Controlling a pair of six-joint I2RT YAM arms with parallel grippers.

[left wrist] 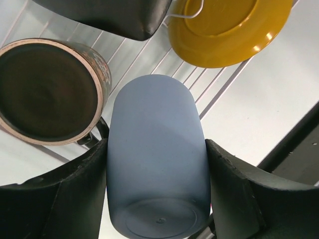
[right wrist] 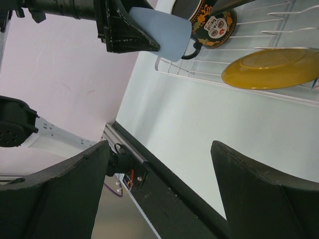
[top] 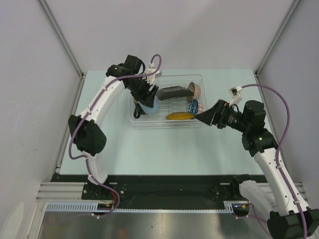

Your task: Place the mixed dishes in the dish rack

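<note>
My left gripper (top: 145, 99) is shut on the small light-blue cup (top: 152, 106), held over the left end of the dish rack (top: 149, 124). In the left wrist view the cup (left wrist: 152, 114) sits base-first between both fingers (left wrist: 65, 199). In the rack are the black square plate (top: 172, 92), the cream-pink bowl (top: 195, 89), the blue bowl (top: 194, 105) and the yellow saucer (top: 179, 116). The dark mug (left wrist: 47, 94) lies on the wires beside the cup. My right gripper (top: 200, 117) stands open and empty just right of the rack; its wrist view shows the cup (right wrist: 162, 32), mug (right wrist: 209, 22) and saucer (right wrist: 271, 67).
The pale table (top: 164, 149) stretches between the rack and the black rail (top: 164, 181) at the near edge. White walls and metal posts close in the left, right and back sides. The rack's wire prongs (right wrist: 279, 12) stand up near the saucer.
</note>
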